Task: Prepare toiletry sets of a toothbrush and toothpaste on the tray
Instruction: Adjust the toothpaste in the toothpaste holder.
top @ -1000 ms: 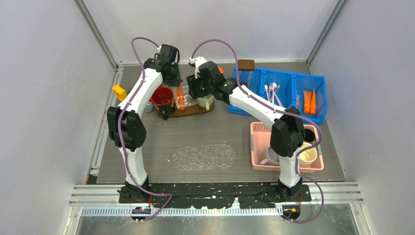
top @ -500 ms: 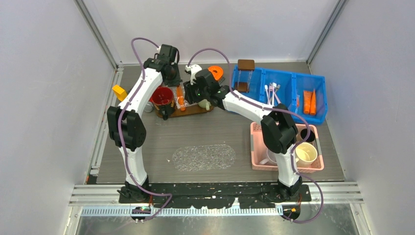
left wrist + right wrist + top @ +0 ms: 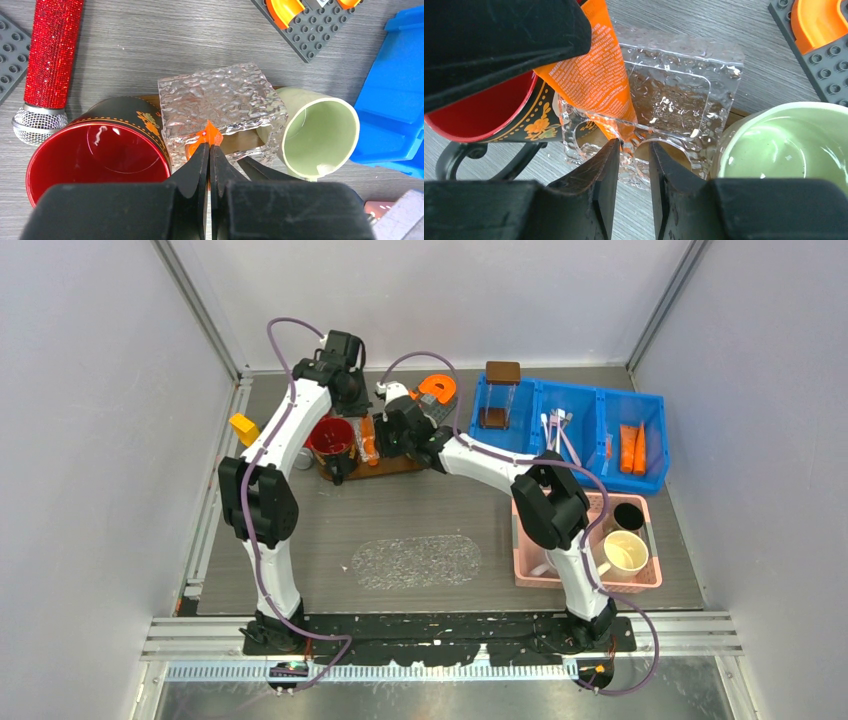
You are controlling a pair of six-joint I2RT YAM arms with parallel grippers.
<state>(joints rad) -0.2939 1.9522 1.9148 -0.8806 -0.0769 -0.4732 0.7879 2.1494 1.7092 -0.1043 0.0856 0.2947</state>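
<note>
L pincer (image 3: 209,147) pressed together on top tip of toothpaste (image 3: 594,65). Tube near upright, slightly leaning, lower end in clear glass holder (image 3: 220,102) just under pincer and blurred by the ribbed glass. Red mug (image 3: 95,155) left of pincer, green mug (image 3: 320,132) right. R pincer (image 3: 632,146): narrow gap astride holder's near wall, can't tell if gripping.
</note>
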